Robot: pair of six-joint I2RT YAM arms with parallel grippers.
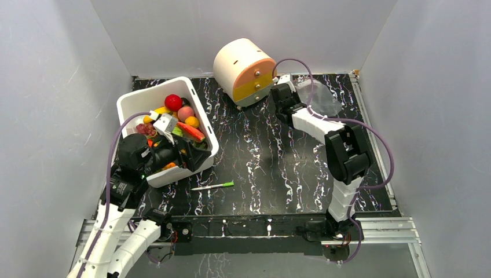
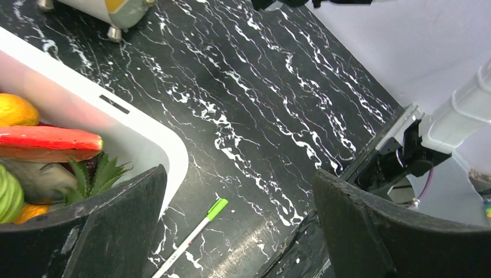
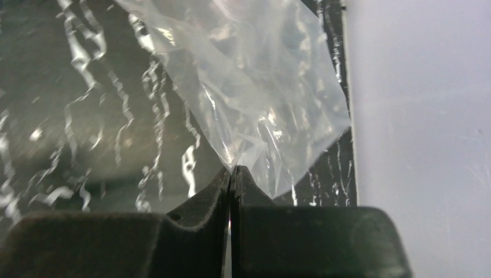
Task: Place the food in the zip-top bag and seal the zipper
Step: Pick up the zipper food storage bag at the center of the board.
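The food, several toy fruits and vegetables such as a red ball, lies in a white bin. My left gripper is open and empty above the bin's near right corner. In the left wrist view a red piece and an orange one lie in the bin. The clear zip-top bag lies at the back right. My right gripper is shut on the bag's edge, seen in the right wrist view with the bag crinkled ahead. The red-orange zipper is not visible.
A round white drawer unit with an orange and yellow front stands at the back centre. A thin white-and-green stick lies on the black marbled mat near the front, also in the left wrist view. Grey walls enclose three sides.
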